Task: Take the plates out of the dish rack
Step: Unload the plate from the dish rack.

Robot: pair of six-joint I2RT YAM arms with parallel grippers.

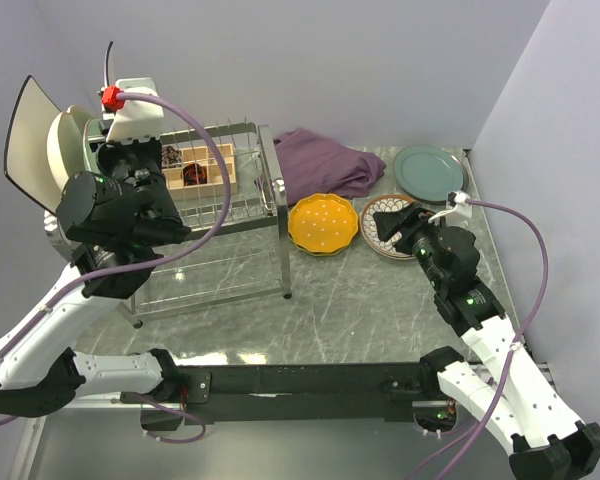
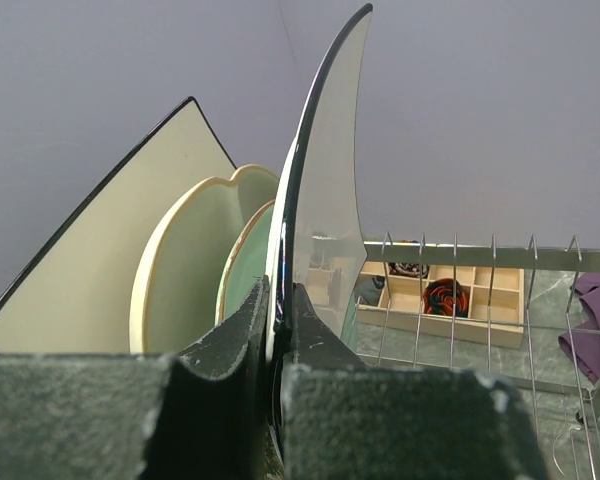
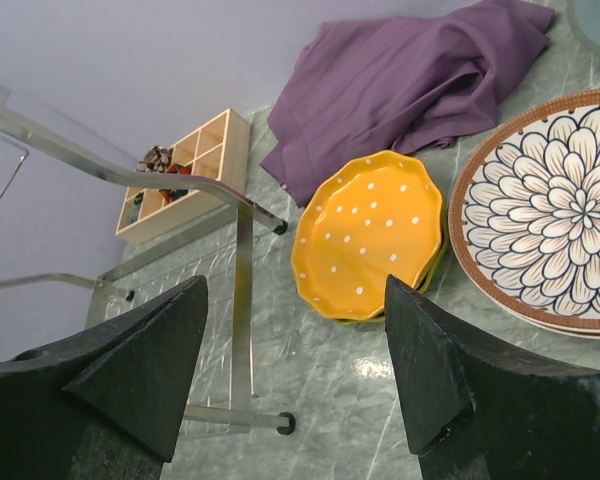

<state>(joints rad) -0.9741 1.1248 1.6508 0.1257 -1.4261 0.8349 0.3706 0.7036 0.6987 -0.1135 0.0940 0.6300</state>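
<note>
Left tool gripping square plate, wrist view

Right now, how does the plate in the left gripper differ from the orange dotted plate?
The dark-rimmed square plate is upright on edge, clamped by the left gripper; the orange dotted plate lies flat on the table beside the dish rack. The square plate is plain and pale with pointed corners; the orange one is round, scalloped and white-dotted. Both are empty.
</note>
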